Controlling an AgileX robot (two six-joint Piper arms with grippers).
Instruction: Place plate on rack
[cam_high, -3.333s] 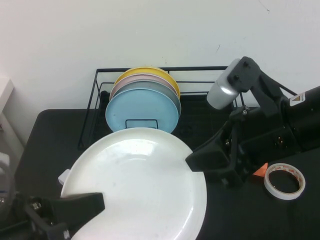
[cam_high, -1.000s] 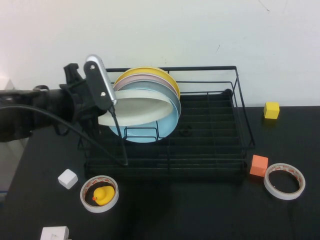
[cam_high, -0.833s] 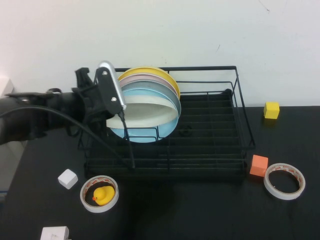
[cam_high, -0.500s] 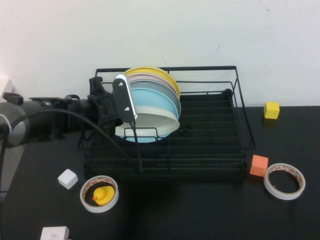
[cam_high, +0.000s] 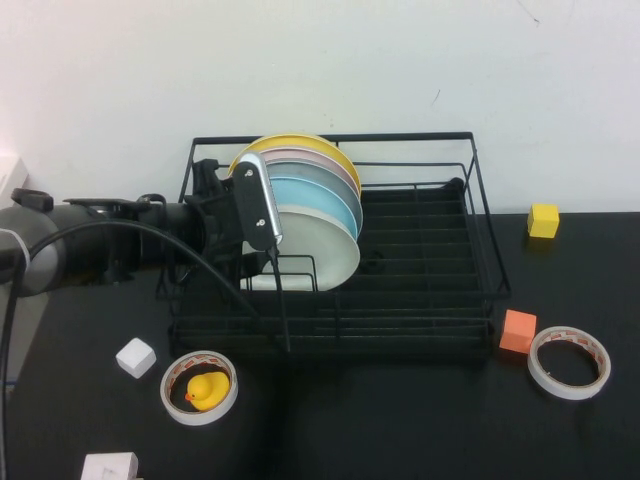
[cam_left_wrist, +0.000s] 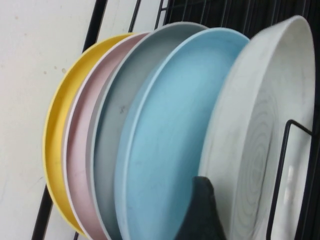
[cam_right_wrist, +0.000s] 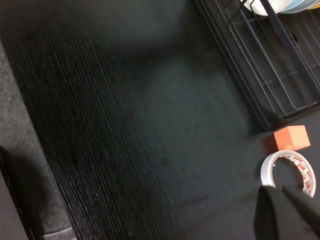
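The white plate (cam_high: 325, 245) stands nearly upright in the black wire rack (cam_high: 400, 340), just in front of the light blue plate (cam_high: 315, 195) and behind the small wire loop. My left gripper (cam_high: 265, 240) reaches in from the left and is part open at the plate's left rim. In the left wrist view one dark finger (cam_left_wrist: 200, 215) lies against the white plate (cam_left_wrist: 270, 125), next to the light blue plate (cam_left_wrist: 170, 150). My right gripper (cam_right_wrist: 281, 196) is shut and empty, out of the high view, hovering above the table near the rack's corner (cam_right_wrist: 260, 55).
Grey, pink and yellow plates (cam_high: 300, 142) stand behind the blue one. A tape roll holding a yellow duck (cam_high: 200, 388), a white cube (cam_high: 135, 357) and a white block (cam_high: 108, 467) lie front left. An orange cube (cam_high: 517, 331), a tape roll (cam_high: 570, 362) and a yellow cube (cam_high: 543, 220) lie to the right.
My left arm has moved right and turned the white plate from nearly flat to upright, setting it into the rack in front of the light blue plate. The right arm has left the high view.
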